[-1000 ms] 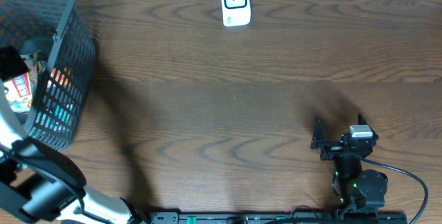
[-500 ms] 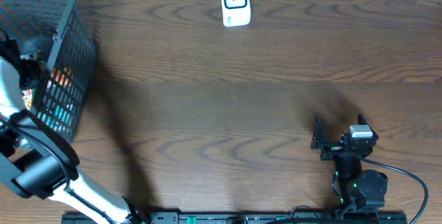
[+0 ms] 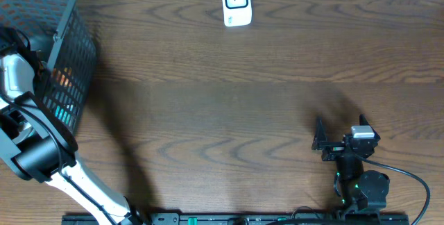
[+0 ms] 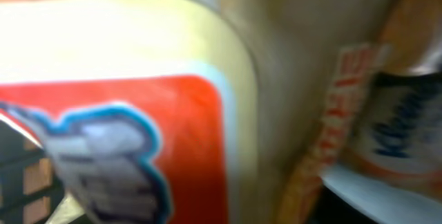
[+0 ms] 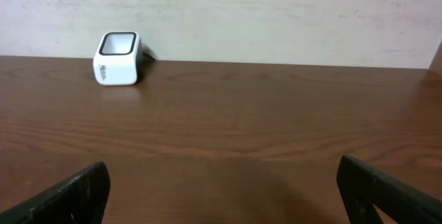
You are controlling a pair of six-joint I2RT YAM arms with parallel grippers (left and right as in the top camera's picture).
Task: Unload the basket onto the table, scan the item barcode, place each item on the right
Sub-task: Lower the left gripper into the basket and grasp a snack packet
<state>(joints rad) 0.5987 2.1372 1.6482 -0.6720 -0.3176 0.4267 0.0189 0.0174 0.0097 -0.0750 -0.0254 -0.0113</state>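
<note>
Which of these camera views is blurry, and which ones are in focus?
Left wrist view: badly blurred, too close to a red-and-cream package, little print readable. Right wrist view: sharp, the white scanner and wood grain crisp. Overhead view: in focus, soft shadows on the table.

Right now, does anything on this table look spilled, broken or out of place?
Nothing stands out. The white scanner stands upright at the far edge of the table, the packets lie inside the mesh basket, where the left arm reaches in, and the right arm rests with its jaws open.
</note>
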